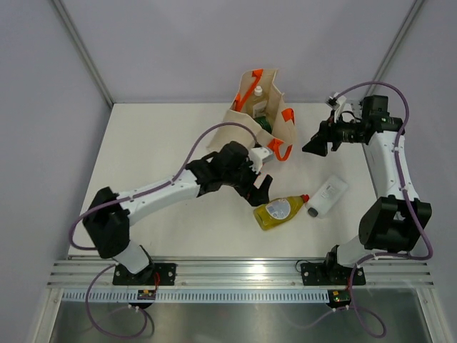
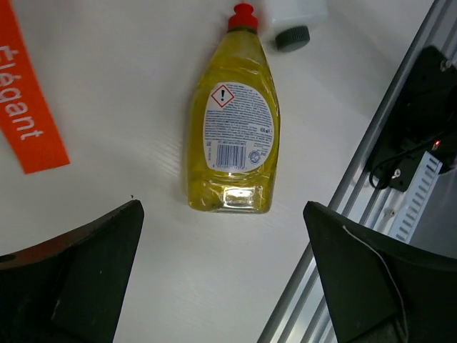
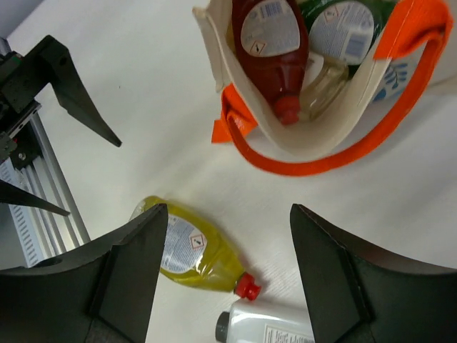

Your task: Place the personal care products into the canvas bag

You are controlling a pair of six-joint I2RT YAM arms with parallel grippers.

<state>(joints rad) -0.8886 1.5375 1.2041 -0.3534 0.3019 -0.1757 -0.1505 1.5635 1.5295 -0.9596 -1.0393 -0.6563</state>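
Bottles outstanding: yellow bottle (image 2: 232, 128) and white bottle (image 1: 327, 196), lying flat on the table (image 1: 157, 143), caps just beside each other. Left gripper (image 1: 262, 189), spread wide and empty, hovers over the yellow bottle, apparently lined up to grasp it; right gripper (image 1: 314, 150), likewise wide and empty, hangs beside the canvas bag (image 3: 214, 64). Bag stands open-mouthed for loading, holding red bottle (image 3: 271, 43), green bottle (image 3: 343, 28) and at least one clear bottle (image 3: 325, 78).
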